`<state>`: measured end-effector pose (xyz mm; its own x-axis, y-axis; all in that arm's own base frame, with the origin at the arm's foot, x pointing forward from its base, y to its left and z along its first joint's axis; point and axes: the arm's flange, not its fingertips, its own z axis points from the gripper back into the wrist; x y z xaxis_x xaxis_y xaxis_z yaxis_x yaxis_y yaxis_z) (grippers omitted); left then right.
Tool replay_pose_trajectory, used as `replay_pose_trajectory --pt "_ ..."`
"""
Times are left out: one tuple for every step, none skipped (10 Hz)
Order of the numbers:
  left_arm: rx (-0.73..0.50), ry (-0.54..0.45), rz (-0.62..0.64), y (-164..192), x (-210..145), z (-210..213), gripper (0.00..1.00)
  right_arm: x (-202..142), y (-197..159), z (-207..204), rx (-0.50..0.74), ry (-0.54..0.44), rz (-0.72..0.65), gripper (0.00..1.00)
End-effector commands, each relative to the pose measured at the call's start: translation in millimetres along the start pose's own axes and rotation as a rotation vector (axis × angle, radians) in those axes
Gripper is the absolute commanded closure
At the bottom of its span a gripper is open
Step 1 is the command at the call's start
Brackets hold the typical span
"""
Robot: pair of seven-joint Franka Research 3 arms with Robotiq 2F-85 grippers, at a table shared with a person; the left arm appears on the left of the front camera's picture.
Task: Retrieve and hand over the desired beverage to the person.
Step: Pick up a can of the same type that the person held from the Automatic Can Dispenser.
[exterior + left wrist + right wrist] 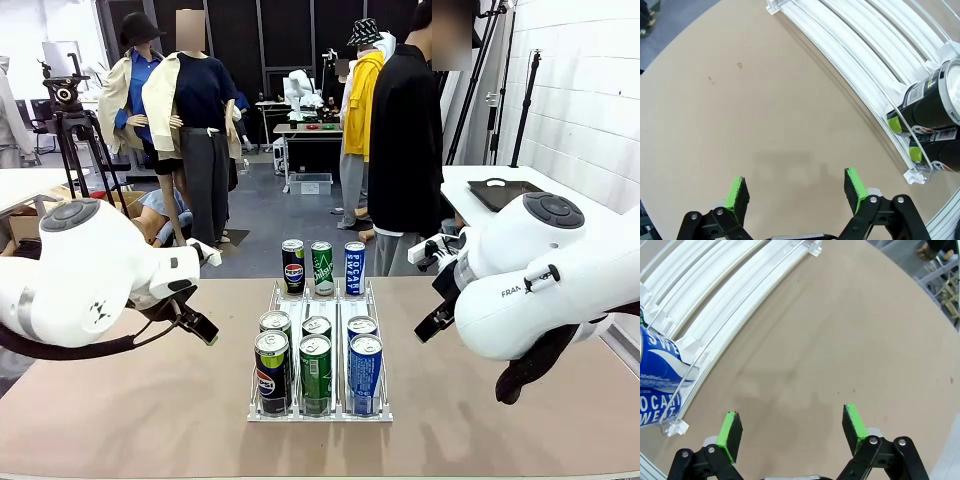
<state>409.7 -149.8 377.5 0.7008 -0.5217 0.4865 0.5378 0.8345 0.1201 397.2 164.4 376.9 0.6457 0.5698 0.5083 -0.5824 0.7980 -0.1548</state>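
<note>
Presently, step: pre-pick, with cans [316, 370] untouched in rack [318, 417], left gripper [795, 184] left of rack, right gripper [791, 419] right of it, both fingers apart and empty, person [405, 150] beyond rack; next probably reaching for the wanted can, choice unclear.

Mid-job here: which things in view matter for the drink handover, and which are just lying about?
For the job:
Pepsi cans, Chilsung Cider cans, Pocari Sweat cans, all in the white rack; the person at the far side; left gripper and right gripper, both open and empty.

Lying about:
black tray on the side table; camera on a tripod.
</note>
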Motion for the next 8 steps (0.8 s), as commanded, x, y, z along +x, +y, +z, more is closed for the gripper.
replay_pose_trajectory --pt "-0.074 0.047 0.024 25 26 16 0.00 12 -25 21 0.089 -0.015 0.004 0.00" --pt "-0.102 0.077 0.042 39 41 26 0.00 20 -44 35 0.071 -0.026 -0.015 0.00" --pt "-0.168 0.139 0.064 53 51 36 0.00 26 -61 44 0.124 -0.032 -0.020 0.00" --pt "-0.229 0.154 0.075 68 59 45 0.00 30 -77 50 0.166 -0.009 -0.014 0.00" --pt "-0.326 0.151 0.089 86 64 55 0.00 28 -97 53 0.254 -0.010 -0.016 0.00" --pt "-0.416 0.143 0.106 110 67 65 0.00 23 -117 58 0.329 -0.047 -0.051 0.00" --pt "-0.535 0.132 0.106 128 66 76 0.00 16 -129 67 0.399 -0.088 -0.071 0.00" --pt "-0.603 0.083 0.151 147 63 86 0.00 5 -144 75 0.497 -0.155 -0.101 0.00"
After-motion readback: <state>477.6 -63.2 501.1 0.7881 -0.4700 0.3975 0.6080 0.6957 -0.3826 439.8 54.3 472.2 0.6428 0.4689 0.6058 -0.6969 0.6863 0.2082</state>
